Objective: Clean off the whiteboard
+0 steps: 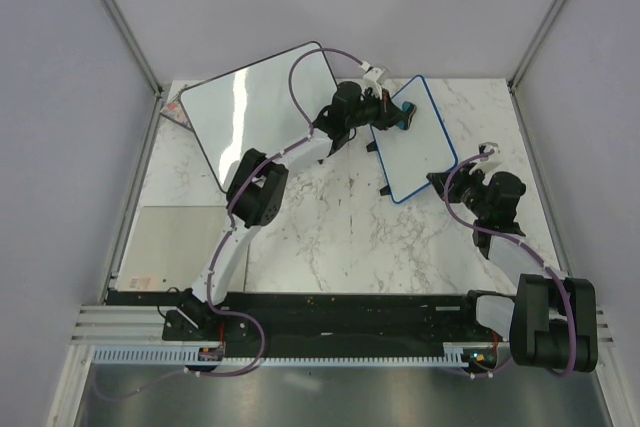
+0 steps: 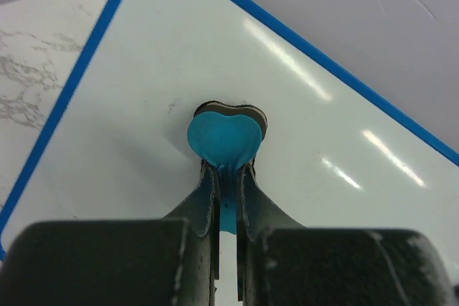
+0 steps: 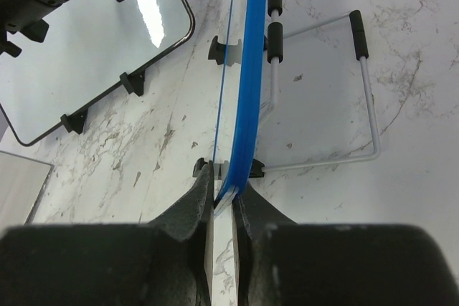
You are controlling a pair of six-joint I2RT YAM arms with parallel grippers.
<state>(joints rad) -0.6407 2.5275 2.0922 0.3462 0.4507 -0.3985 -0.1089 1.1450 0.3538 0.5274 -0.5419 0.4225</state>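
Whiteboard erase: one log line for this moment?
left gripper: shut on eraser; eraser: against whiteboard; right gripper: shut on whiteboard edge; scribbles: none seen

A: What sort of place is this?
B: A robot lab's test cell. Plain pale walls (image 1: 60, 147) close in the marble-patterned table (image 1: 330, 237).
A: What else shows it?
B: A left arm (image 1: 250, 197) and a right arm (image 1: 545, 317) bolted to a black rail (image 1: 340, 305) at the table's near edge, with purple cables (image 1: 262, 342) looping there.
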